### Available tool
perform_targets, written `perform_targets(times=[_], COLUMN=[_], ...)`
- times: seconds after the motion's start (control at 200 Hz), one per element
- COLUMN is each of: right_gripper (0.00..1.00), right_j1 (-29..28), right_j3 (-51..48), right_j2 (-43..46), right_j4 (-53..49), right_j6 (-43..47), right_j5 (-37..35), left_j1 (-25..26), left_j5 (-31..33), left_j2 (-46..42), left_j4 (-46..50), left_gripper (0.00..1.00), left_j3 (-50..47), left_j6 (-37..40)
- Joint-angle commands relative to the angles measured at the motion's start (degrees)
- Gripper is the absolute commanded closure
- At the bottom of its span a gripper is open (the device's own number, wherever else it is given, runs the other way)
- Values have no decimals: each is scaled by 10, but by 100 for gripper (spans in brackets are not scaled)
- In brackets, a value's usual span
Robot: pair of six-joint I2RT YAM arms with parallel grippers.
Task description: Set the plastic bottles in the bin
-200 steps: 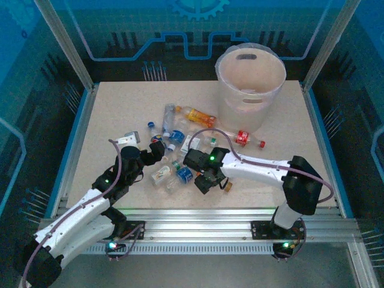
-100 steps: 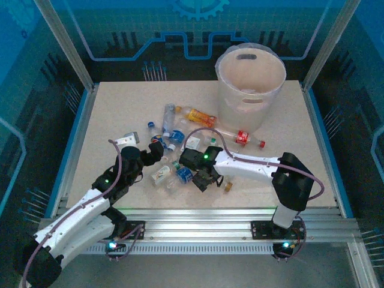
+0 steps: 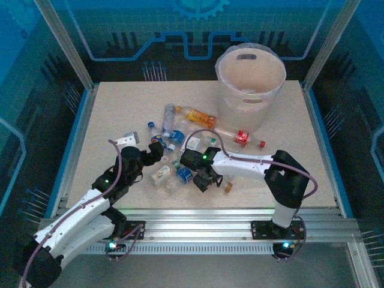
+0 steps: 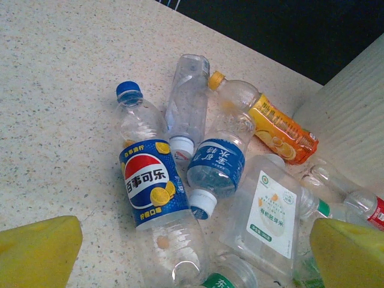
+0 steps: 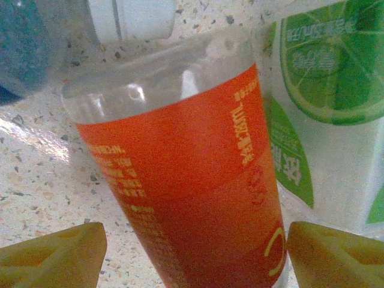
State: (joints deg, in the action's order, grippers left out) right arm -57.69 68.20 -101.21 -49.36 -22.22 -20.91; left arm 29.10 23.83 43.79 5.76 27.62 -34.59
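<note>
Right fingers (image 5: 51, 255) have been sliding left and widening. Now they're spread astride the orange bottle (image 5: 192, 180), not pinching it yet, so a grasp is likely coming. The green bottle (image 5: 324, 90) is crowding one finger. Left fingers (image 4: 36, 252) are hanging wide apart over loose bottles (image 4: 150, 180). The bin (image 3: 240, 117) is standing well beyond the right fingers, with bare desk (image 3: 120, 114) lying beyond the left fingers.

Tabletop (image 4: 60, 90) was matt and speckled, kinda stone-look. Bottles (image 4: 150, 186) were clear glossy plastic; the orange-label bottle (image 5: 192, 180) had a shiny printed film wrap. Bin (image 3: 251, 90) was translucent whitish plastic, a bit frosted. Front rail (image 3: 198, 221) looked like ribbed bare metal, right arm's shell (image 3: 246, 166) smooth white plastic.
</note>
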Motion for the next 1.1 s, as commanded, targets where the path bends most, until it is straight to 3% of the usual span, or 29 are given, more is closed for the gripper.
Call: perform_targets(times=[0.0, 0.515, 0.725, 0.961, 1.096], right_gripper=[20, 20, 31, 57, 67], right_j1=[5, 8, 8, 7, 8], right_j3=[-11, -33, -33, -15, 16], right_j2=[-9, -38, -34, 13, 56], right_j4=[7, 28, 26, -15, -56], right_j6=[2, 1, 2, 1, -1], right_j5=[9, 34, 36, 11, -17], left_j1=[-3, -9, -11, -13, -14], left_j5=[13, 6, 5, 4, 3], left_j2=[-6, -8, -11, -11, -12], left_j4=[8, 8, 11, 8, 9], left_gripper=[1, 1, 1, 1, 1], left_j3=[-11, -17, -16, -15, -14], left_j6=[-1, -2, -4, -4, -3])
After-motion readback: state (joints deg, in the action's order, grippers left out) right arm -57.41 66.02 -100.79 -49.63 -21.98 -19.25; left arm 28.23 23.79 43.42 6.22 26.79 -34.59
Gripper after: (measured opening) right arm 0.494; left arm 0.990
